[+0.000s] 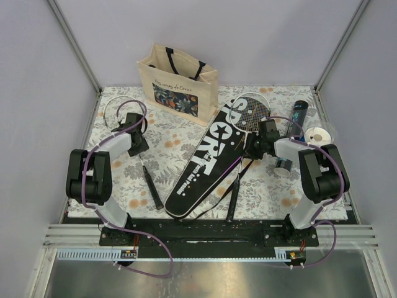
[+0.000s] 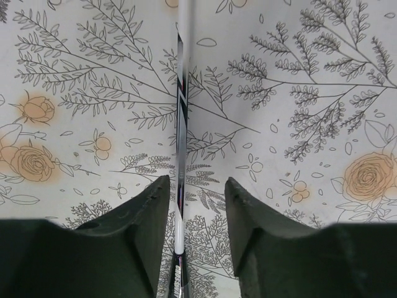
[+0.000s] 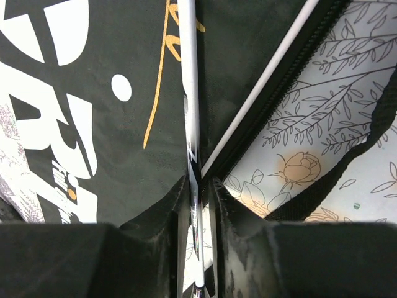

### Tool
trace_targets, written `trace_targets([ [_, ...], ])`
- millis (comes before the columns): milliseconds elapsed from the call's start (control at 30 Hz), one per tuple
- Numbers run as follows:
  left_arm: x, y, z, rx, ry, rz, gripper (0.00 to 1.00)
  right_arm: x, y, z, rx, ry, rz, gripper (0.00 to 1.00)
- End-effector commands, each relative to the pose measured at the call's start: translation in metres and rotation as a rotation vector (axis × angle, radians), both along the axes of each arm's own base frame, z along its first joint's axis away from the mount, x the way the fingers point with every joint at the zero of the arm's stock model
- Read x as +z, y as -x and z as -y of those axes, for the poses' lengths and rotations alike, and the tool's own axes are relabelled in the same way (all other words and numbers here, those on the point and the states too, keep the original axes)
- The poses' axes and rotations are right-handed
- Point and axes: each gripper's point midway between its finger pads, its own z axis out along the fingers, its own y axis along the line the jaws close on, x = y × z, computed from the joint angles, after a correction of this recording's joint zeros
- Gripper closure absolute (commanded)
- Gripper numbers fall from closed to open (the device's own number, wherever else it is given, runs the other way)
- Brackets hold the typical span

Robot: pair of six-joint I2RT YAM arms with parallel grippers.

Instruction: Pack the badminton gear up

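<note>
One racket lies on the left; its black handle (image 1: 152,186) points toward me and its thin shaft (image 2: 180,124) runs between the fingers of my left gripper (image 2: 197,183). That gripper (image 1: 139,146) is open, with the shaft near its left finger. My right gripper (image 1: 251,148) is closing on the shaft (image 3: 189,93) of the second racket, whose head (image 1: 251,112) lies over the top of the black "SPORT" cover (image 1: 208,155). In the right wrist view the gripper (image 3: 198,183) is above the cover's zipped edge (image 3: 267,74). The black tube (image 1: 296,115) and a white roll (image 1: 319,135) lie at the far right.
A beige floral tote bag (image 1: 180,77) stands at the back centre. A short blue-and-white roll (image 1: 284,166) lies by the right arm. The cover's black strap (image 1: 217,198) trails toward the near edge. A floral cloth (image 1: 124,186) covers the table.
</note>
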Motion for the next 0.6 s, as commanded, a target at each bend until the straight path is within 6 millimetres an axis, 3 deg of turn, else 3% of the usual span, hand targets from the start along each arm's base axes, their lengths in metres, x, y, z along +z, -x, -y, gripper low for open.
trace_targets([
  [0, 0.033, -0.016, -0.004, 0.039, -0.009, 0.101, 0.53, 0.012, -0.009, -0.004, -0.004, 0.020, 0.038, 0.79],
  [100, 0.056, -0.016, 0.001, 0.039, 0.031, 0.161, 0.45, 0.024, -0.007, -0.002, -0.005, 0.030, 0.051, 0.80],
  [267, 0.097, -0.006, 0.042, -0.101, 0.089, 0.276, 0.43, 0.036, -0.001, 0.005, -0.022, 0.053, 0.068, 0.88],
  [333, 0.104, 0.003, 0.066, -0.191, 0.103, 0.307, 0.43, 0.038, 0.001, 0.005, -0.014, 0.052, 0.066, 0.91],
  [500, 0.115, 0.035, 0.149, -0.460, 0.195, 0.420, 0.40, 0.050, 0.006, 0.005, 0.010, 0.059, 0.055, 0.89],
  [567, 0.115, 0.050, 0.183, -0.572, 0.277, 0.415, 0.39, 0.057, 0.008, 0.007, 0.013, 0.064, 0.067, 0.96],
])
